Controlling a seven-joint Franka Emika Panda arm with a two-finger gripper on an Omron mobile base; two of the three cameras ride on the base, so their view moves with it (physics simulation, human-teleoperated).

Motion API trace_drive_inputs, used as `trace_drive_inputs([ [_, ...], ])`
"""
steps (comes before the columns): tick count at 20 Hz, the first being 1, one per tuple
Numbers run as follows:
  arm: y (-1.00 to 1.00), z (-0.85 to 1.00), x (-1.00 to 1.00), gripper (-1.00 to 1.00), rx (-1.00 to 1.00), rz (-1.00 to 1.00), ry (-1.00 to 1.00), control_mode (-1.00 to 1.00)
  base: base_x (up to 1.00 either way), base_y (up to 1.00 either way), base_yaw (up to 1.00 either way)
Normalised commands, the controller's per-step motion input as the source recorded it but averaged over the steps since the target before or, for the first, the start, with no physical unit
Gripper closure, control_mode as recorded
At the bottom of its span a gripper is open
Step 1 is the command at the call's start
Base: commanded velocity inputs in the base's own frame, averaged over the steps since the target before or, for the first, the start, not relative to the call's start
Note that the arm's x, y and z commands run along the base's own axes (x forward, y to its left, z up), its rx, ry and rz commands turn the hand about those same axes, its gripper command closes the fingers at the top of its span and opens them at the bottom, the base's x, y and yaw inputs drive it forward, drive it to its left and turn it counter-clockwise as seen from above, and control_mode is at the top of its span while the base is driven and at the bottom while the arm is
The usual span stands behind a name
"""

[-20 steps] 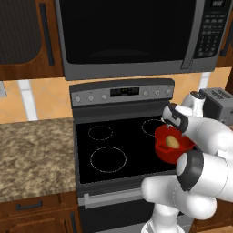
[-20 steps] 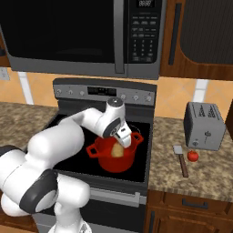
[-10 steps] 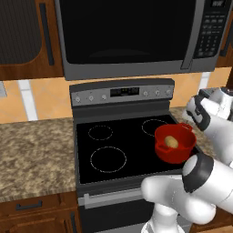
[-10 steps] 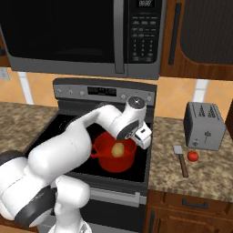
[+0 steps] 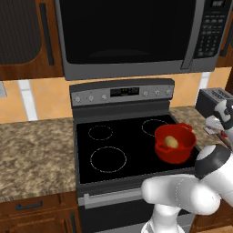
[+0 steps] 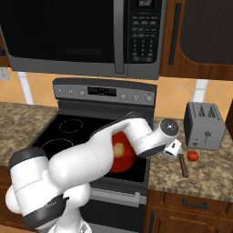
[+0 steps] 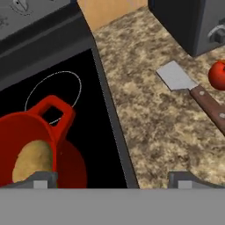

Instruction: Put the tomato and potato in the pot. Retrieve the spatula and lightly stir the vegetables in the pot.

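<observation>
end effector [image 7: 112,178] wide open above bare counter [image 7: 149,127] between pot [image 7: 30,140] rim and spatula [image 7: 193,94]

Glossy white rounded arm [image 6: 86,164] segs w/ dark grey joints

Count on record — one pot [image 5: 173,144], one potato [image 5: 171,142], one tomato [image 6: 193,156], one spatula [image 7: 192,91], one toaster [image 6: 204,124], one microwave [image 5: 136,36], one stove [image 5: 123,136] — four burner rings.

Potato [image 5: 171,142] inside red pot [image 5: 175,144]; spatula [image 7: 193,90] beside tomato [image 7: 217,74].
</observation>
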Motion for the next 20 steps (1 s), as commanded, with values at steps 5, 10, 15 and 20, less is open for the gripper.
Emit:
trace_drive_inputs([
  [5,-0.92,0.00,0.05,-1.00,-0.27,0.13,-0.04,-1.00,0.00,0.00,0.00],
  [10,-0.66,-0.18,0.44,-1.00,-0.12,-0.04,0.16,-1.00,0.00,0.00,0.00],
  [15,-0.76,-0.34,0.49,-1.00,-0.02,-0.07,0.27,-1.00,0.00,0.00,0.00],
  [20,-0.56,-0.39,0.30,-1.00,0.01,-0.05,0.06,-1.00,0.00,0.00,0.00],
])
